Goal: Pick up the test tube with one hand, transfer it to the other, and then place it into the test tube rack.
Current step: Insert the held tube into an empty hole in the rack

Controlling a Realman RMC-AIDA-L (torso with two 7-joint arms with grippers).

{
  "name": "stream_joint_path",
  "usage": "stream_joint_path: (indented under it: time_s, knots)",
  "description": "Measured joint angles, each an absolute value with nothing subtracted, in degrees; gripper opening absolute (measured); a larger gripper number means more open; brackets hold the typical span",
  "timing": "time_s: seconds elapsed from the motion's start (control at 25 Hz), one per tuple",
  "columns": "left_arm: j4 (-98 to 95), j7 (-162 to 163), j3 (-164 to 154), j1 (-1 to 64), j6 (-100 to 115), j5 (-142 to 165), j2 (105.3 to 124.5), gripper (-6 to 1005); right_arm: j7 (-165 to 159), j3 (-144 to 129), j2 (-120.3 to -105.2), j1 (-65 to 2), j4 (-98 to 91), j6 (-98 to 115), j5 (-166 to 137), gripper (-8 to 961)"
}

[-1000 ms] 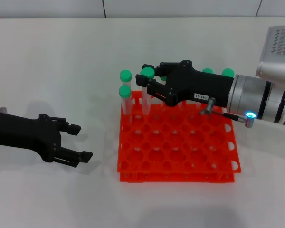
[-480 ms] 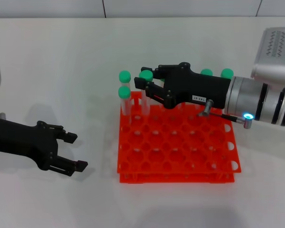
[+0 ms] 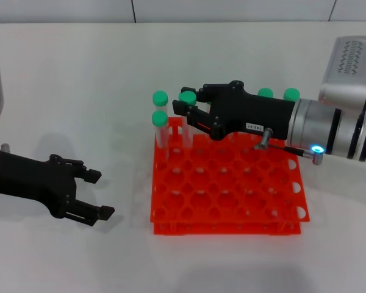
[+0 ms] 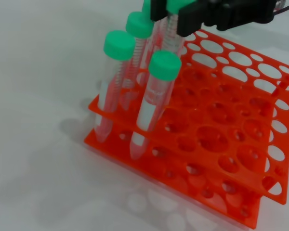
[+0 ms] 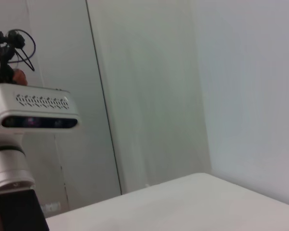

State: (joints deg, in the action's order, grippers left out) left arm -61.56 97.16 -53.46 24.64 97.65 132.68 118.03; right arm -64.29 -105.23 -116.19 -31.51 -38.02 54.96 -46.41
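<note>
White bench (image 3: 79,79) spreads out under me, with a pale wall behind it, and the orange-red test tube rack (image 3: 226,183) sits on it a little to my right of centre. My right gripper (image 3: 186,111) reaches across the far edge of the rack from the right, its black body lying level above the back rows, and its jaws are closed around the test tube (image 3: 187,119) just below the green cap. That tube stands upright with its lower end down in a hole of the second row from the back, second from the rack's left side; from my left wrist view the right gripper (image 4: 169,13) shows at the top, clamped on the tube among its neighbours. Two more green-capped tubes (image 3: 161,119) stand in the rack's far left corner, one behind the other, just beside the held one, and other green caps (image 3: 278,93) peek out behind my right wrist along the back row. My left gripper (image 3: 97,194) hangs low over the bare bench well to the left of the rack, jaws spread apart and holding nothing, pointing toward the rack. My right wrist view shows the wall, a stretch of the bench and the other arm's camera housing (image 5: 36,111).
</note>
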Motion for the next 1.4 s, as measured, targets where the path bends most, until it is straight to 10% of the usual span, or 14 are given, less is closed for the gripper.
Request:
stream_joint_path:
  time_s: [1.4]
  knots:
    - [-61.43,97.12,-53.79,25.07,97.64,132.31,117.84,875,-62.38,-104.90,-116.18,-30.98,-37.44,55.01,-45.68,265]
